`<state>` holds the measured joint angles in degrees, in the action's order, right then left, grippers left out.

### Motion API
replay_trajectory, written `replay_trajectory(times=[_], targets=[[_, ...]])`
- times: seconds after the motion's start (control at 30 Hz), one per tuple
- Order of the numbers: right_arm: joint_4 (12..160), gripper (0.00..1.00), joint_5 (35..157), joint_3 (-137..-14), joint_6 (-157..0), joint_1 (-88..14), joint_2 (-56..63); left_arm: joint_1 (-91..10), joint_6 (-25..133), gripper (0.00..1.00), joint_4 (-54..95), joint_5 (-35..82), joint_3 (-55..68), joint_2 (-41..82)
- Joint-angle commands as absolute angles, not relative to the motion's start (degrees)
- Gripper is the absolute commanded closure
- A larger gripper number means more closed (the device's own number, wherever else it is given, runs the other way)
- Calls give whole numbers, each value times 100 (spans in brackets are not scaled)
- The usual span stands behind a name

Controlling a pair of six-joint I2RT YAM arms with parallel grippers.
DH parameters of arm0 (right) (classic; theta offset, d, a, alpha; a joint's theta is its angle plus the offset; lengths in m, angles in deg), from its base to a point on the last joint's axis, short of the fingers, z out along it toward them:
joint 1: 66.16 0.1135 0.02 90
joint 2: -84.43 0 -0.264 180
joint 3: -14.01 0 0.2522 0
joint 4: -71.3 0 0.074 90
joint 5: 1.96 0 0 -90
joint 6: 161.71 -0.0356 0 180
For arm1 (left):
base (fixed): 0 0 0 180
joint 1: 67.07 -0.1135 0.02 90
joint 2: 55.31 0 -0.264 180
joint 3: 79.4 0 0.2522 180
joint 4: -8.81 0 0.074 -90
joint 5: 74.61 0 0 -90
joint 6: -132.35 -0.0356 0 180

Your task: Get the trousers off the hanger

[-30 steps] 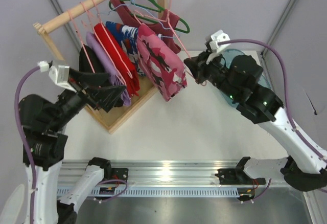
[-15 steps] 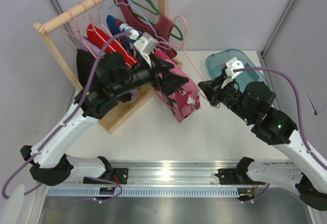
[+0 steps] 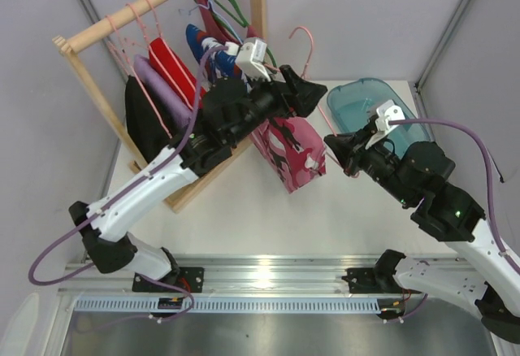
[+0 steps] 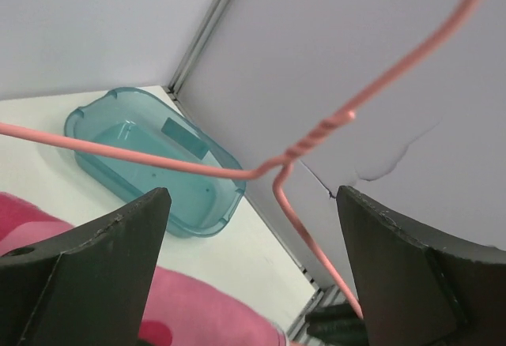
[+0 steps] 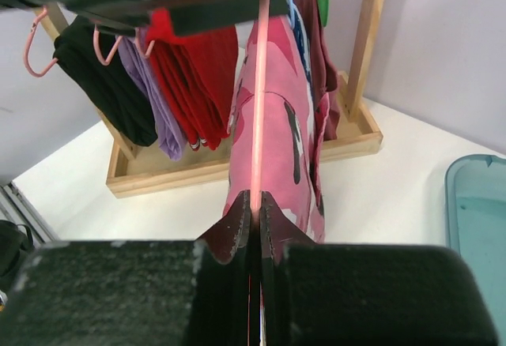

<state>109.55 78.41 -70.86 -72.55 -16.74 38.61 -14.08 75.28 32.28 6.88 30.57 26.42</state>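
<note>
The small bright pink cloth trousers (image 3: pixel 291 151) with red, white and black patches hang folded over the thin pale-pink wire hanger (image 3: pixel 305 41). The hanger's hook is free in the air, off the rail and just right of the rack's upright post. The garment hangs over the white table (image 3: pixel 244 210), just in front of the rack's near right corner. I cannot tell whether its lower edge touches the tabletop.

The right gripper (image 3: pixel 330 144) is pinched tight on the hanger's wire at the trousers' right side. In the right wrist view the thin pink rod runs straight up out of the closed fingertips (image 5: pixel 237 227).

The left gripper (image 3: pixel 315 96) reaches in from the left above the trousers with its jaws spread wide. The hanger's twisted neck lies between its fingers (image 4: pixel 95 259) and touches neither.

Behind them, the wooden rack (image 3: pixel 134 10) stands along the table's far left edge. It carries plain red (image 3: pixel 172 67), lilac (image 3: pixel 158 88), black (image 3: pixel 140 116) and blue patterned (image 3: pixel 199 43) garments, plus a green hanger (image 3: pixel 231 2).

A translucent teal plastic tub (image 3: pixel 357 104) sits at the far right corner of the table.
</note>
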Motion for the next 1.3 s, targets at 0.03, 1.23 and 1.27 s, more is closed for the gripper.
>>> replay_trajectory(times=[0.03, 1.23, 1.27], targets=[[9324, 100, 7820, -7235, -7330, -1651, 4040, -1284, 8286, 9, 2531, 537, 3316, 2950], [9646, 61, 6237, -7471, -8006, -1501, 3345, -862, 8305, 100, 2168, -808, 4158, 3855], [9788, 50, 6237, -7603, -8085, -1501, 3337, -879, 8261, 100, 2221, -703, 4211, 3829]])
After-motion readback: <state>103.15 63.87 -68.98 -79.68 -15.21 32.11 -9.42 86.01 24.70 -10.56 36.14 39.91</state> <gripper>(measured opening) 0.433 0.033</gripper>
